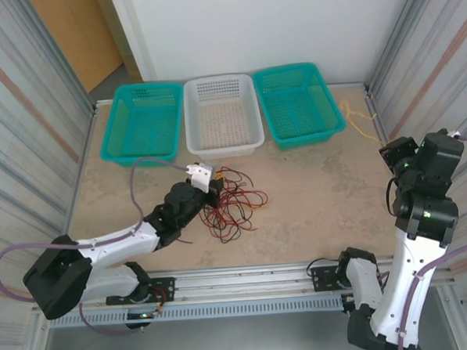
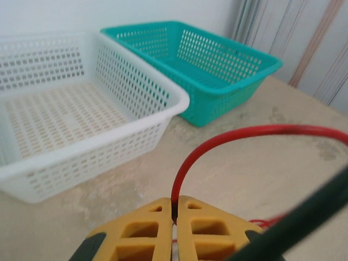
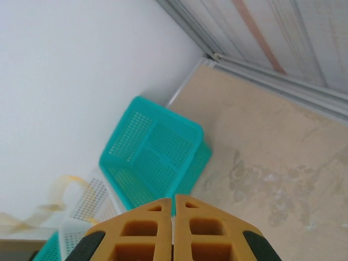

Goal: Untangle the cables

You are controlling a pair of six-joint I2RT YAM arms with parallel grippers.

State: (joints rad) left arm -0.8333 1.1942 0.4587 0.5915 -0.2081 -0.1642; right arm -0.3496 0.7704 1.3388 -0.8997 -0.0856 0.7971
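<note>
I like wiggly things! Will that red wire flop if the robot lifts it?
Probably floppy: the red wire bends in a loose arc from the left gripper. Likely light, being so thin. It may drag the tangled pile along.

The mottled beige worktop [image 1: 314, 210] carries a teal basket [image 1: 142, 122], a white basket [image 1: 222, 115] and a second teal basket [image 1: 296, 104] along its far edge, and red and black cables [image 1: 233, 206] tangled left of centre; a yellow cable [image 1: 360, 121] hangs far right.

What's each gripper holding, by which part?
Left gripper pinches the red cable at the foot of its arch; whether that's an end is hidden. Right gripper: the yellow cable, hanging from its fingertips.
</note>
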